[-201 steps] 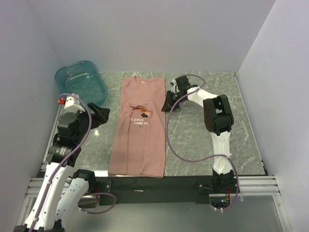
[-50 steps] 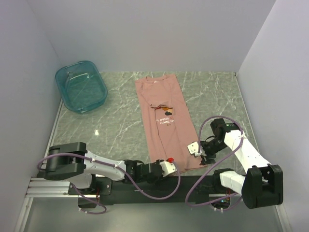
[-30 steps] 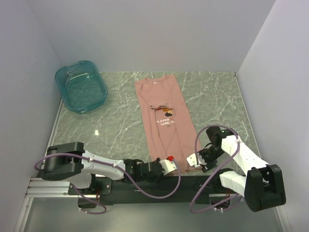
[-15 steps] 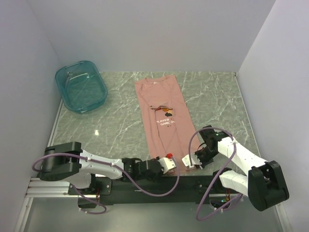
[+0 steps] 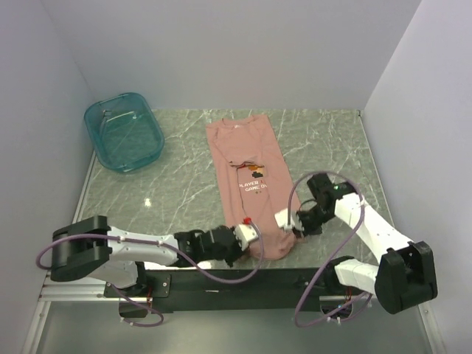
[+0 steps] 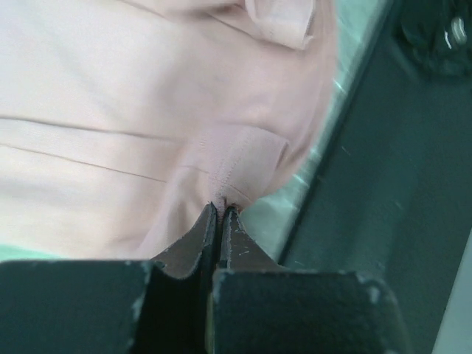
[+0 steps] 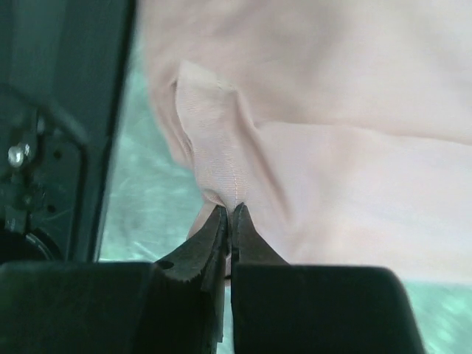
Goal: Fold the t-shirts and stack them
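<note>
A dusty-pink t-shirt (image 5: 249, 166) lies lengthwise on the marble table, collar at the far end, its sides folded in to a narrow strip. My left gripper (image 5: 249, 230) is shut on the hem's near left corner (image 6: 234, 166). On the near right corner (image 7: 214, 158) my right gripper (image 5: 285, 221) is shut too. Both corners are lifted and curled back over the shirt's lower part. Pink cloth is pinched between the fingertips (image 6: 221, 209) in the left wrist view and likewise between the fingertips (image 7: 230, 212) in the right wrist view.
A translucent teal tub (image 5: 123, 131) stands at the far left of the table (image 5: 169, 195). The black frame rail (image 5: 243, 280) runs along the near edge, just behind both grippers. White walls close in the left, back and right sides.
My right gripper closed on the hem's right corner. Both grippers then moved away from the near edge, drawing the hem up and over the shirt.
</note>
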Robot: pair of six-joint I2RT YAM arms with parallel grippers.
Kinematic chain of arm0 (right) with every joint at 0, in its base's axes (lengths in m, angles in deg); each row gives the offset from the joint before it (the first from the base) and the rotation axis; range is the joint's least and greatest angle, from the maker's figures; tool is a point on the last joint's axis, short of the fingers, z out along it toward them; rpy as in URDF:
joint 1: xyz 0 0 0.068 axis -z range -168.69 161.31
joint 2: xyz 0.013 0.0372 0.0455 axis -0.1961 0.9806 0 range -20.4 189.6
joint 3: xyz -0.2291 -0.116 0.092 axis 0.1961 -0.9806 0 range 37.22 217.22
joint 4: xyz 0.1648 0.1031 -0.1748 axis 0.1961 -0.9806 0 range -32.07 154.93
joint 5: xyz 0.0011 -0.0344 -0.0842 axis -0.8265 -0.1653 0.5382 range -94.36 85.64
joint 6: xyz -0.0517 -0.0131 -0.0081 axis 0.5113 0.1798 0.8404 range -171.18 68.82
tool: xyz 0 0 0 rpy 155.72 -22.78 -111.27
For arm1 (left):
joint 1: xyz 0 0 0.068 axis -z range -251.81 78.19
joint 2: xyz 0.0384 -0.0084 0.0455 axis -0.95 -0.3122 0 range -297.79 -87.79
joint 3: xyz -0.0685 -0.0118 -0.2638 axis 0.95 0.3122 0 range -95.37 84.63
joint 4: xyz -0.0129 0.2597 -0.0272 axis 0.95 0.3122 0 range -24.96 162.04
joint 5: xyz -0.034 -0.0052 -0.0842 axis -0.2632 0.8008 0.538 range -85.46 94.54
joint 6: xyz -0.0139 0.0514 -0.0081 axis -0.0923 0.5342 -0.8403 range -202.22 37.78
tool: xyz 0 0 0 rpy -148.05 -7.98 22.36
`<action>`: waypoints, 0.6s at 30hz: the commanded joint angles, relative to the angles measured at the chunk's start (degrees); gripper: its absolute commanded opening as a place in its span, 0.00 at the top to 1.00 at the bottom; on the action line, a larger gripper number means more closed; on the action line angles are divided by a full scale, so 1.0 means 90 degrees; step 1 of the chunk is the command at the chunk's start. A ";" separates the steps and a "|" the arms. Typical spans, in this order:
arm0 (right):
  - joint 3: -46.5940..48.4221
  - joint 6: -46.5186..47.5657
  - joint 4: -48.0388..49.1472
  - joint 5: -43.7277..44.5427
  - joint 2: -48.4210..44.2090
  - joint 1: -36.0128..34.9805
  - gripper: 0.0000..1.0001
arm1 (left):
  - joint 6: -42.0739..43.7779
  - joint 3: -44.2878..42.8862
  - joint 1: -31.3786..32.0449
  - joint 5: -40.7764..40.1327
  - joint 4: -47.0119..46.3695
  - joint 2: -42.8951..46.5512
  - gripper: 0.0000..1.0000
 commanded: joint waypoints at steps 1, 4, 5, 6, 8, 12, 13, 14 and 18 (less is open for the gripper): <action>0.0977 -0.0647 -0.0441 -0.1021 0.0193 0.0305 1.00 | 0.0159 0.0088 -0.0741 0.0526 -0.0459 0.0574 0.99; 0.1544 -0.1572 0.0190 -0.1052 0.0486 0.0491 1.00 | 0.0433 0.0011 -0.1551 0.0867 -0.0459 0.0790 0.99; 0.1681 -0.1819 0.0387 -0.1022 0.0593 0.0511 1.00 | 0.0501 -0.0067 -0.1787 0.0985 -0.0479 0.0800 0.99; 0.1953 -0.2112 0.0621 -0.0964 0.0855 0.0521 1.00 | 0.0580 -0.0126 -0.2021 0.1093 -0.0508 0.0771 0.99; 0.2257 -0.2971 0.1266 -0.0710 0.1198 0.0521 1.00 | 0.0824 -0.0349 -0.2705 0.1453 -0.0547 0.0518 0.99; 0.3271 -0.4105 0.2097 -0.0300 0.2397 0.0550 1.00 | 0.1107 -0.0955 -0.3682 0.1943 -0.0664 -0.0224 0.99; 0.3419 -0.4445 0.2369 -0.0222 0.2584 0.0550 1.00 | 0.1195 -0.1092 -0.3974 0.2021 -0.0684 -0.0390 0.99; 0.3720 -0.4565 0.2439 -0.0105 0.2760 0.0550 1.00 | 0.1225 -0.1393 -0.4103 0.2157 -0.0674 -0.0720 0.99; 0.4415 -0.5024 0.2616 0.0149 0.3794 0.0550 1.00 | 0.1459 -0.2146 -0.4465 0.2470 -0.0450 -0.1455 0.99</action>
